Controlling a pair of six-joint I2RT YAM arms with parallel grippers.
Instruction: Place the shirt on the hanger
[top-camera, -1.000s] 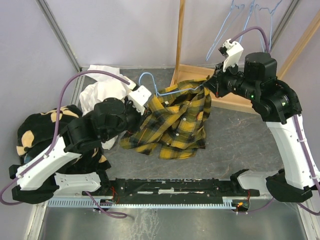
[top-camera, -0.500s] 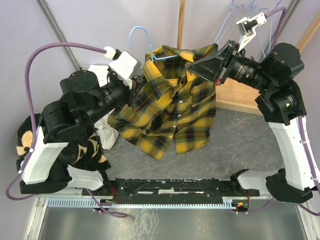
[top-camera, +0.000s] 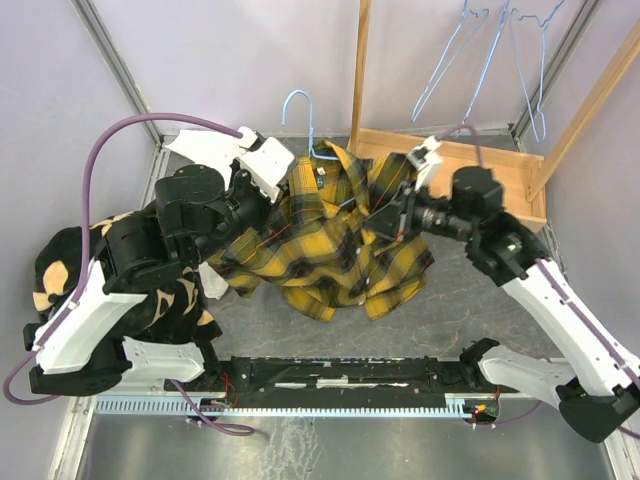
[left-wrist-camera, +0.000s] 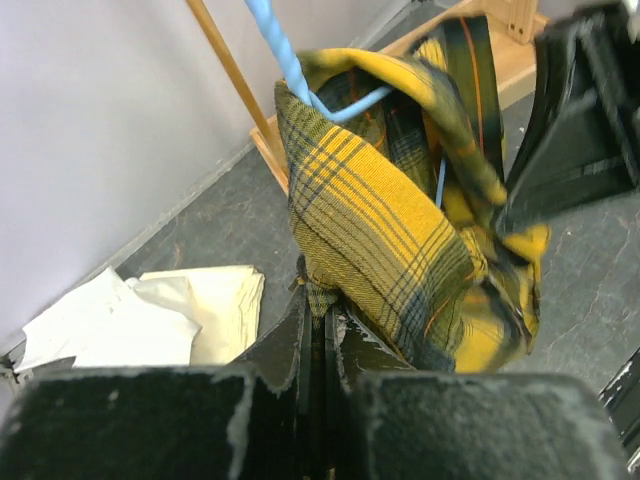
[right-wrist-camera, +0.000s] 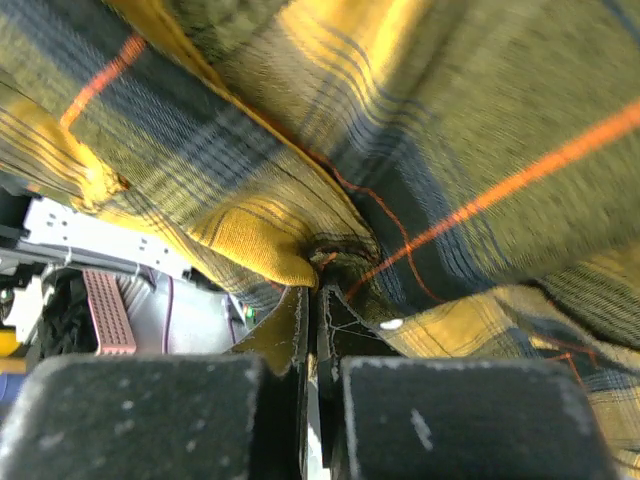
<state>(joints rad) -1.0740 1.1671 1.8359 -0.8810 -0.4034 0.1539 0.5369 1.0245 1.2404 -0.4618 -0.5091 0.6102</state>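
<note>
Two end effectors are in play, both clamped on cloth.

Near-left corner of the worktop (top-camera: 450, 315): black fleece (top-camera: 60, 270) lies in a heap beside the left arm, not involved.

Left end effector (left-wrist-camera: 320, 300): jaws closed on a fold at the left side of the shirt (top-camera: 335, 250), with plaid pinched between the tips in the wrist view. Right end effector (right-wrist-camera: 318, 285): jaws closed on a bunched bit of plaid at the shirt's right side. The shirt hangs between the two, lifted over the middle of the worktop. Its lower hem sags toward the surface; cannot tell whether it touches.

Hanger (top-camera: 298, 100): hook stands clear above the collar, toward the far edge. The blue wire runs down into the neck opening. In the left wrist view, one shoulder of the shirt is draped over the wire. The other shoulder is hidden in folds, so cannot tell if it is seated. Neither end effector is seen gripping the wire itself.

Judgement: the step in hand is drawing the shoulders over the hanger arms. Insertion looks largely done, seating unconfirmed.

Next move calls for:
- spreading the cloth evenly so both hanger ends sit in the shoulders;
- keeping the hook out through the collar;
- not releasing one side first, or the wire may tip and slide out.

Far-left corner: white garment (left-wrist-camera: 150, 315). Far-right corner: wooden frame (top-camera: 470, 150), with spare hangers (top-camera: 480, 50) above it.
</note>
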